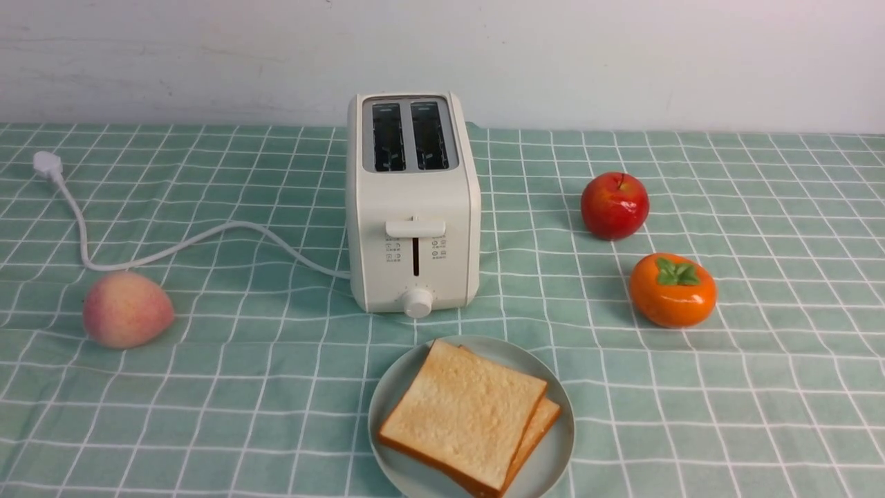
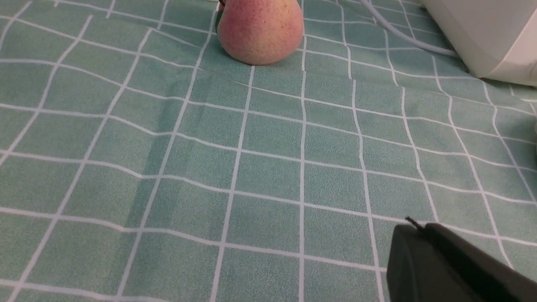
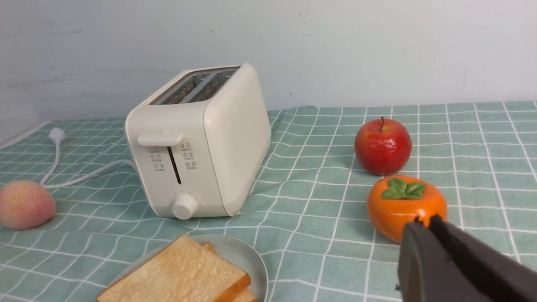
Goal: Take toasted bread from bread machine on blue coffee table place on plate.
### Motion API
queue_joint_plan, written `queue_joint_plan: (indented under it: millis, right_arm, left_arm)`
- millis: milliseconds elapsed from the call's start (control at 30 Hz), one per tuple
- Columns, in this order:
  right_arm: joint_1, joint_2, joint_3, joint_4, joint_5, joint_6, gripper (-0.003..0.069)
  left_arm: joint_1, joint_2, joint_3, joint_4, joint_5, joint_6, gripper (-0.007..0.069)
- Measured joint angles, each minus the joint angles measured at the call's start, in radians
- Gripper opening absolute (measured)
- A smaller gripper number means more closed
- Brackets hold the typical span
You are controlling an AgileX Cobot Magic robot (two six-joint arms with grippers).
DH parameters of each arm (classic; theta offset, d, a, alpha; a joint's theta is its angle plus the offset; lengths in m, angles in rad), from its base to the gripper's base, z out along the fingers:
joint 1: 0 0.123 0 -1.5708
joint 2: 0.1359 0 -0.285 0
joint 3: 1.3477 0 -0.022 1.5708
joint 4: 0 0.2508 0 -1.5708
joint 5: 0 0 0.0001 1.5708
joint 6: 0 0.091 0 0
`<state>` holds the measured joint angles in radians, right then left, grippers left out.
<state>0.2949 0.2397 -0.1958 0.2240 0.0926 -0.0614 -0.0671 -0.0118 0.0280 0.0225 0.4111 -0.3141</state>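
Observation:
Two slices of toasted bread point(image 1: 464, 415) lie stacked on the pale blue-green plate point(image 1: 553, 456) at the front centre; they also show in the right wrist view point(image 3: 176, 277). The cream bread machine point(image 1: 413, 207) stands behind the plate, both slots empty and dark, lever up; it also shows in the right wrist view point(image 3: 201, 142). Both stand on the teal grid-cloth table point(image 1: 276, 387). Neither gripper shows in the front view. My left gripper point(image 2: 415, 228) is shut and empty over bare cloth. My right gripper point(image 3: 423, 222) is shut and empty, in front of the persimmon.
A peach point(image 1: 126, 309) lies at the left, near the white cord point(image 1: 173, 249) and its plug point(image 1: 47, 164). A red apple point(image 1: 615, 205) and an orange persimmon point(image 1: 672, 290) sit to the right of the toaster. A white wall runs along the back.

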Motion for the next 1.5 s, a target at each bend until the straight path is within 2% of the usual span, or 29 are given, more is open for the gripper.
queue_joint_plan:
  millis: [267,400,567,733,900,1067,1500]
  right_arm:
    - [-0.001,-0.001,0.0,0.0,0.0,0.0,0.002]
    - [-0.079,-0.02,0.0,0.0,0.0,0.0,0.0026]
    - [-0.26,-0.049,0.0,0.0,0.0,0.0,0.0032]
    - [-0.347,-0.103,0.001,-0.038,0.029,0.0,0.0032]
    - [-0.37,-0.182,0.102,-0.116,0.167,-0.001,0.0032]
    - [-0.372,-0.247,0.215,-0.13,0.272,-0.001,0.0032]
    - [-0.379,-0.249,0.213,-0.12,0.284,0.0,0.0036]
  left_arm:
    - [0.0,0.0,0.0,0.0,-0.002,0.0,0.0001]
    - [0.0,0.0,0.0,0.0,-0.002,0.0,0.0004]
    - [0.0,0.0,0.0,0.0,-0.003,0.0,0.0011]
    - [0.0,0.0,0.0,0.0,-0.003,0.0,0.0017]
    - [0.0,0.0,0.0,0.0,-0.003,0.0,0.0017]
    - [0.0,0.0,0.0,0.0,-0.004,0.0,0.002]
    - [0.0,0.0,0.002,0.0,-0.003,0.0,0.0036]
